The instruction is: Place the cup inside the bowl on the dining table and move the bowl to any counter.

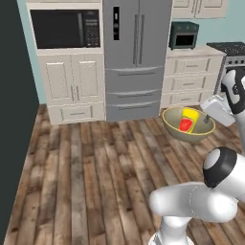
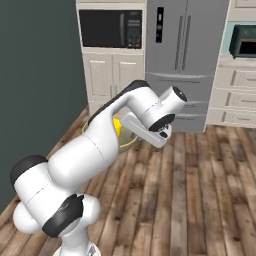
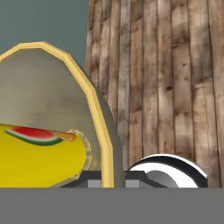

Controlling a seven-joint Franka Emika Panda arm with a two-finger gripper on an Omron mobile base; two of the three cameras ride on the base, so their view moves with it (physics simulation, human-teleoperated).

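Observation:
The olive-tan bowl hangs tilted in the air above the wooden floor, with the small yellow cup lying inside it, red patch showing. My gripper is shut on the bowl's right rim. In the hand view the fingertips pinch the pale yellowish rim of the bowl from both sides, and the cup rests against the inner wall. From the right base view the bowl and cup peek out behind my arm. The dining table is out of view. A counter runs along the teal wall ahead.
A steel fridge stands straight ahead, and a built-in microwave sits over cream cabinets to its left. A toaster oven sits on the counter, with a stove at the far right. A dark wall bounds the left.

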